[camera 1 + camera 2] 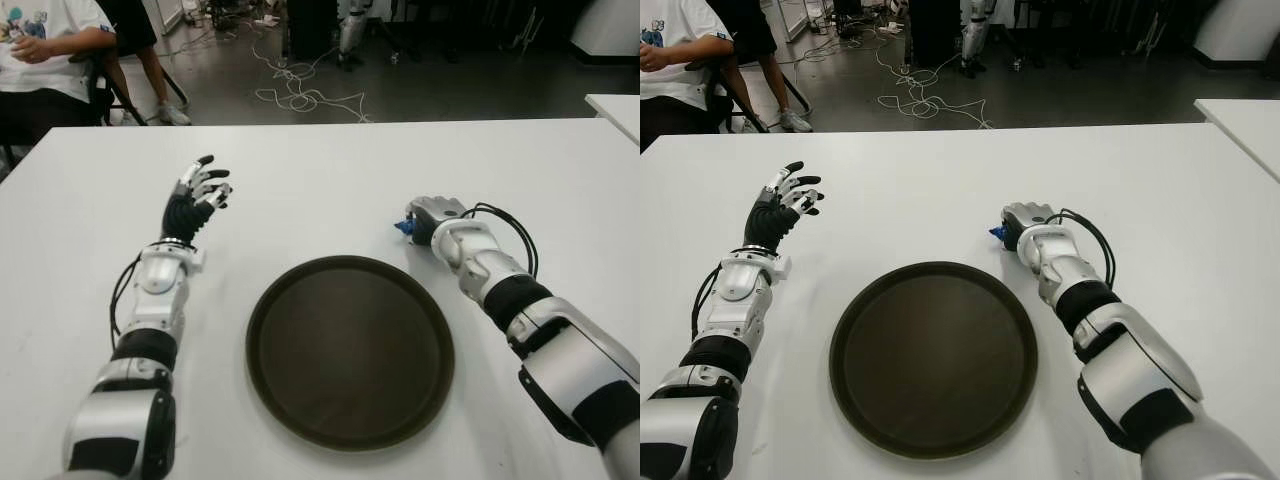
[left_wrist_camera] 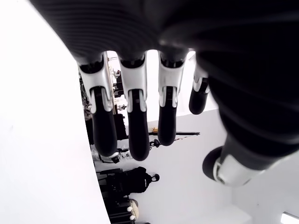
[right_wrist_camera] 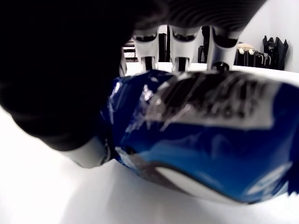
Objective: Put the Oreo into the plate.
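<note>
A blue Oreo packet lies on the white table, just beyond the right rim of the round dark plate. My right hand is over the packet with its fingers curled around it; only a blue corner of the Oreo packet shows in the eye views. My left hand is raised to the left of the plate, fingers spread, holding nothing.
A person sits beyond the table's far left corner. Cables lie on the floor behind the table. Another white table's corner shows at the far right.
</note>
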{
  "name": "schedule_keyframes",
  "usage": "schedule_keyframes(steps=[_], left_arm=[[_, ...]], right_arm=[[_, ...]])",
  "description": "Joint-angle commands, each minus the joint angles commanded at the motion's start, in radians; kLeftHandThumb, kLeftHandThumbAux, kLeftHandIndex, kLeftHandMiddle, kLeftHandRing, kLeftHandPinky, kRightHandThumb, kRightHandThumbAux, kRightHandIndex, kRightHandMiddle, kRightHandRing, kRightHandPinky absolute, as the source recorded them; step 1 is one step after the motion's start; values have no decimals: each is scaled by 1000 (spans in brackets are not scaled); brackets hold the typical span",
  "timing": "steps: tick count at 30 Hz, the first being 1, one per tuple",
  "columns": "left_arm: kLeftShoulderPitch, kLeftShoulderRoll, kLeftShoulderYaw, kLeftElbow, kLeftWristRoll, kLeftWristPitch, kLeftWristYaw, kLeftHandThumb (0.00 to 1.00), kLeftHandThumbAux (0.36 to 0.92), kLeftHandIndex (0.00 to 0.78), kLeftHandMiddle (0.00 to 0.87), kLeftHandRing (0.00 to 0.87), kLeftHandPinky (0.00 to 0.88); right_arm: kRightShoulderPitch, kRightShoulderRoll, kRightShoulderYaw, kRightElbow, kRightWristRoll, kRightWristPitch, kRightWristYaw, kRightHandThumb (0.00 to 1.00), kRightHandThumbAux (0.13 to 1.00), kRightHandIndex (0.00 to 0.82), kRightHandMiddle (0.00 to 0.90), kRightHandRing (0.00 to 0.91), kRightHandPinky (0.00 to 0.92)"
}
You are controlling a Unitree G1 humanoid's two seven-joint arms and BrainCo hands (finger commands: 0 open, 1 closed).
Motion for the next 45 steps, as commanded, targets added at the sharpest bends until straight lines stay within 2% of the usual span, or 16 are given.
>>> schedule_keyframes(steps=[14,21,31,39,43,45], left_arm=[[3,-6,1,-7,-3,5,3,509,646,133,262,313,400],[4,-9,0,-8,2,2,13,491,646,133,265,319,403],[5,-10,-7,-8,10,-3,29,458,651,134,279,328,406],[4,-14,-9,-8,9,-4,28,446,651,139,274,323,402],[-1,-16,-9,0,8,-3,25,456,657,143,274,331,412],[-3,-17,-10,2,8,-3,26,461,657,143,274,333,413]], right_arm=[[7,-6,-20,22,11,-46,-57,692,731,424,611,610,621],[7,-11,-35,30,14,-73,-94,693,731,423,575,583,595],[19,-21,-71,7,27,-100,-174,693,732,424,594,610,617],[47,-46,-130,-98,47,-111,-212,695,733,424,583,601,606],[136,-89,-182,-384,54,-68,-172,695,733,424,596,612,612],[165,-94,-195,-470,47,-48,-159,694,733,424,597,610,609]])
